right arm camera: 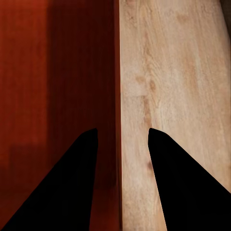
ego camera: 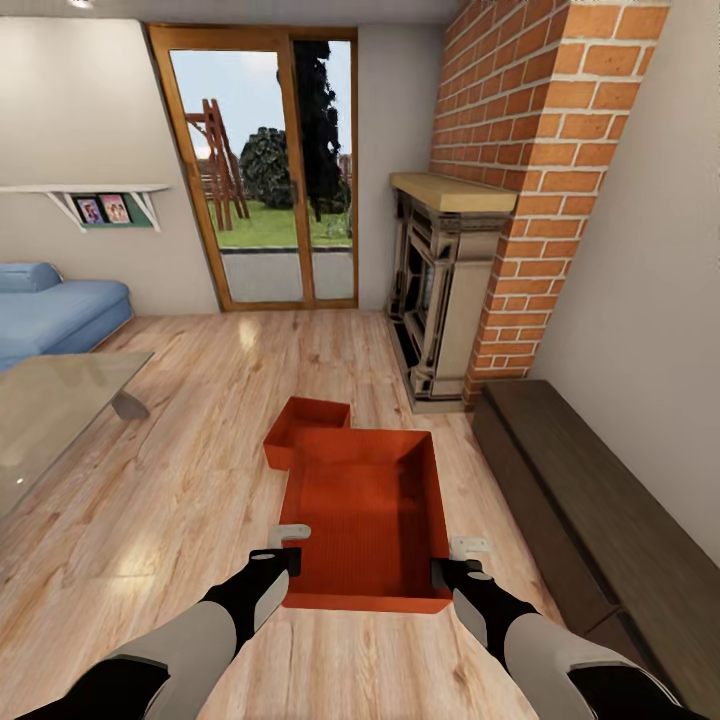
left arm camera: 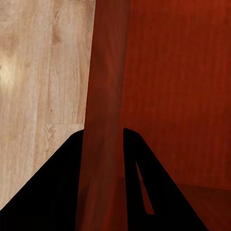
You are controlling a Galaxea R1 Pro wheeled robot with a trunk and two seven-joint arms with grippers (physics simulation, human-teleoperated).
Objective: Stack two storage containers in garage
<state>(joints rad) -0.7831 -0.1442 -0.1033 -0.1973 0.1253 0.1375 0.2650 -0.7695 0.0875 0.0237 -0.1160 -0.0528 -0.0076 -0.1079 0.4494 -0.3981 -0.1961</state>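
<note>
Right now your near bin (ego camera: 368, 520) hangs between both grippers above the living-room planks, the second bin (ego camera: 305, 428) just beyond. Left gripper (left arm camera: 103, 144) pinches its side wall; right gripper (right arm camera: 122, 139) straddles the opposite wall, apparently unclosed. Lift now and that side slips, tilting it.

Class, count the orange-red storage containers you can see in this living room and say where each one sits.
2. The near storage container is held between the robot's hands above the wood-plank floor; the far storage container lies just beyond it, near its far-left corner and partly hidden.
</note>
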